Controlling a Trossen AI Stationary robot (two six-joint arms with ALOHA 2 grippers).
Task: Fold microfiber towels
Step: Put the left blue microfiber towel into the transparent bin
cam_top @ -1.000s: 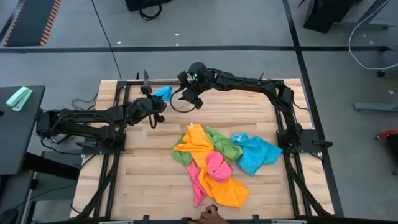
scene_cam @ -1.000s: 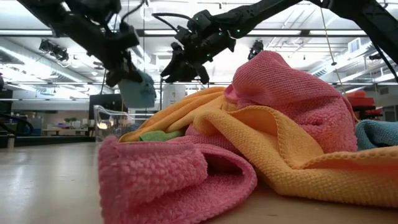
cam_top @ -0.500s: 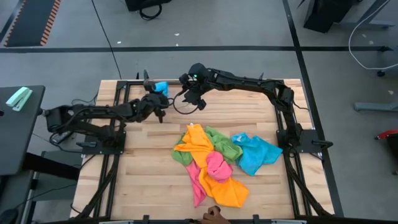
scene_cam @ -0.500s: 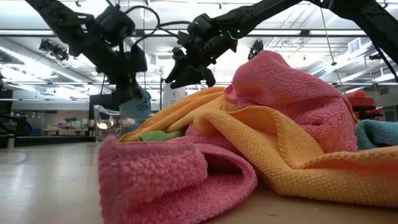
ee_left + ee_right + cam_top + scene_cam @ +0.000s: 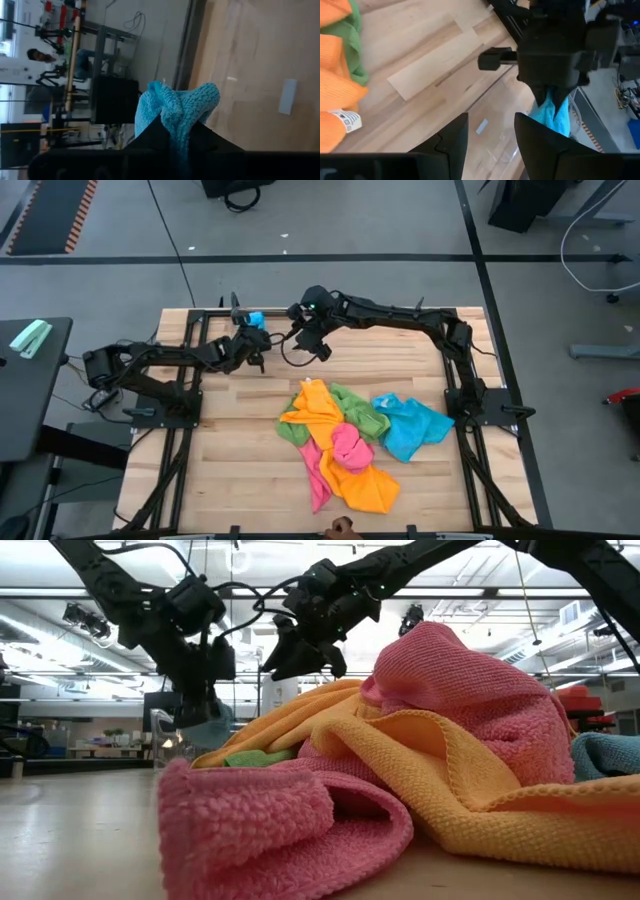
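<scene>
A small bunched blue towel (image 5: 251, 318) is in my left gripper (image 5: 253, 332), near the table's far edge, left of centre. My right gripper (image 5: 318, 348) hovers just right of it, open with nothing between its fingers (image 5: 490, 140). In the right wrist view the left gripper (image 5: 551, 92) shows with the blue towel (image 5: 551, 114) below it. Mid-table lies a loose heap of towels, one over another: orange (image 5: 325, 415), green (image 5: 362, 416), pink (image 5: 350, 448) and another blue (image 5: 412, 427). My left gripper pinches the bunched blue towel between its two fingers, several layers crumpled together (image 5: 176, 112). The fingers slant downward toward the table's far edge. The bunch sticks out past the fingertips and hangs slack below them (image 5: 552, 117); my right finger hides its lowest end.
A clear plastic bin (image 5: 162, 730) stands at the far left of the table, under the held towel. A person's hand (image 5: 343, 527) shows at the near edge. Bare wood lies left and right of the heap.
My left gripper has gone toward the table's far edge and down, turning a little, with the blue towel still in its fingers. The towel now hangs lower, close over the clear bin. The person's hand at the near edge has drawn back.
</scene>
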